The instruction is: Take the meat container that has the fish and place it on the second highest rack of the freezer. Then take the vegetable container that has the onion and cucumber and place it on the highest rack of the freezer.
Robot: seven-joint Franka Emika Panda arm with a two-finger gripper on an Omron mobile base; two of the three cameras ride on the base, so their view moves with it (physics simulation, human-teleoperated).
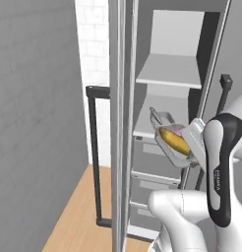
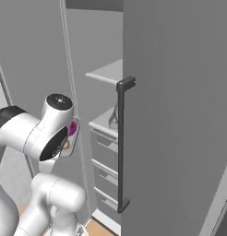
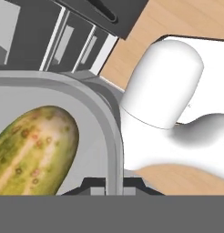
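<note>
My gripper (image 3: 113, 184) is shut on the rim of the grey vegetable container (image 3: 102, 123), holding it tilted in front of the open freezer (image 1: 211, 59). A yellow-green cucumber (image 3: 32, 150) lies inside it, seen as a yellow shape (image 1: 173, 141) in the left base view, beside the small purple onion (image 2: 72, 128). The container hangs at about the height of the lower flat shelf (image 1: 142, 131). On that shelf stands the meat container (image 1: 162, 118) with the slim grey fish (image 1: 156, 116). The highest rack (image 1: 167, 77) above is bare.
Grey drawers (image 1: 152, 170) stack below the shelves. The freezer door (image 2: 180, 115) with its long black bar handle (image 2: 121, 143) stands open on the right. Another black handle (image 1: 95, 152) and a grey wall panel (image 1: 39, 98) are on the left. Wooden floor (image 1: 74, 216) lies below.
</note>
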